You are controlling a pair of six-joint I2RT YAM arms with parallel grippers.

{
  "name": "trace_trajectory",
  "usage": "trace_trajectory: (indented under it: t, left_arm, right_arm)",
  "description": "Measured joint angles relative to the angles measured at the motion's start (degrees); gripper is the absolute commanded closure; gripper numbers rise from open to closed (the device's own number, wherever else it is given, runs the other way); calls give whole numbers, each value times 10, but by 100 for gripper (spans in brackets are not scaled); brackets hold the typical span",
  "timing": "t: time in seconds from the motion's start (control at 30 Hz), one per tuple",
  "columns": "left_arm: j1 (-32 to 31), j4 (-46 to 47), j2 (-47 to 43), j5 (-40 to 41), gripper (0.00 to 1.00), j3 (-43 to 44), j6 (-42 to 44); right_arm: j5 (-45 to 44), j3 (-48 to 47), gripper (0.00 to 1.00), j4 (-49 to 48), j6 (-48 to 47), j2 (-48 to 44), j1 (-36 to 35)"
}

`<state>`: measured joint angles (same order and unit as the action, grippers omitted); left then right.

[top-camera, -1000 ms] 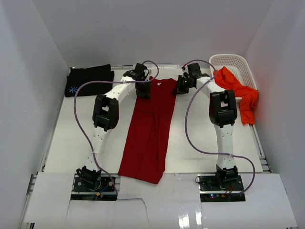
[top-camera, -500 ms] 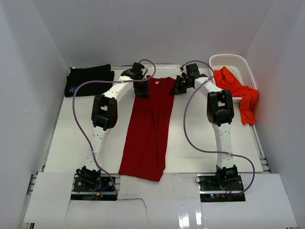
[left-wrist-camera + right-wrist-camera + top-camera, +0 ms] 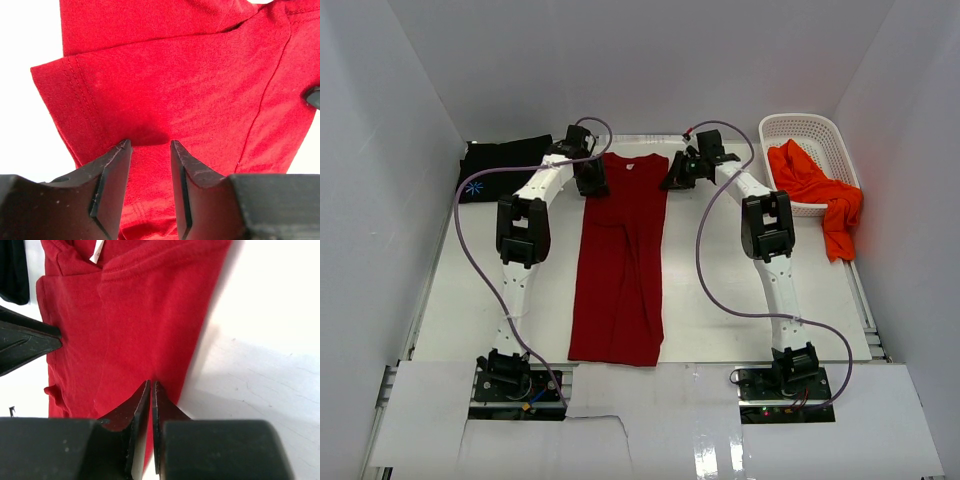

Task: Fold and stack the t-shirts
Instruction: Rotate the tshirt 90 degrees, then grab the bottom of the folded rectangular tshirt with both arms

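The dark red t-shirt (image 3: 620, 260) lies folded into a long narrow strip down the middle of the table, collar at the far end. My left gripper (image 3: 592, 180) rests on its far left corner. There its fingers stand apart with red cloth (image 3: 175, 75) lying between and under them (image 3: 147, 144). My right gripper (image 3: 675, 178) is at the far right corner, its jaws (image 3: 151, 382) pinched on the shirt's right edge (image 3: 135, 305). The black t-shirt (image 3: 500, 162) with a small blue print lies folded at the back left. The orange-red t-shirt (image 3: 817, 190) hangs crumpled over the basket's rim.
A white slotted basket (image 3: 807, 130) stands at the back right corner. White walls close in the table on the left, back and right. Purple cables loop from both arms over the table.
Both grippers have moved towards the back and to the left. The dark red shirt's collar end has gone with them, and the strip now lies straighter.
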<state>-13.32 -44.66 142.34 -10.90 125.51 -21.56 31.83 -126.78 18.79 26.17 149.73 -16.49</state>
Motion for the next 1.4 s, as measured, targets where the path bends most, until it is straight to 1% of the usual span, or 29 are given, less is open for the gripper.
trace_trajectory:
  t: [0.07,0.1,0.2,0.3,0.43,0.5,0.6,0.67,0.8,0.93,1.1,1.27,1.4]
  left_arm:
    - [4,0,0,0,46,0,-5]
    - [5,0,0,0,45,1,-7]
    - [6,-3,0,0,42,5,-12]
    - [7,-6,-3,-1,41,6,-18]
    - [6,-20,-24,0,39,-12,-21]
    - [4,-24,-50,0,39,-36,-21]
    - [-9,-33,-101,-1,38,-69,-23]
    - [-27,-35,-145,0,38,-98,-24]
    - [-72,-33,-219,-1,38,-144,-24]
    - [-109,-30,-250,-4,38,-179,-23]
    - [-107,-30,-250,-3,38,-210,-22]
    - [-99,-20,-242,3,38,-212,-18]
    - [-99,6,-221,12,39,-212,-18]
  right_arm:
    - [0,-2,83,-2,0,0,0]
    - [1,-2,72,-2,-1,-1,1]
    - [5,2,58,-1,-9,-14,3]
    - [4,65,56,2,-22,-75,7]
    - [7,221,54,10,-33,-224,9]
    - [7,303,49,3,-40,-301,7]
    - [7,416,48,-5,-46,-393,-8]
    - [5,479,48,-8,-47,-425,-31]
    - [0,566,48,-14,-47,-432,-81]
    - [-1,624,49,-21,-41,-431,-106]
    - [-5,635,49,-56,-31,-422,-106]
    - [-7,635,49,-91,-21,-407,-105]
    - [-5,631,49,-121,-10,-398,-106]
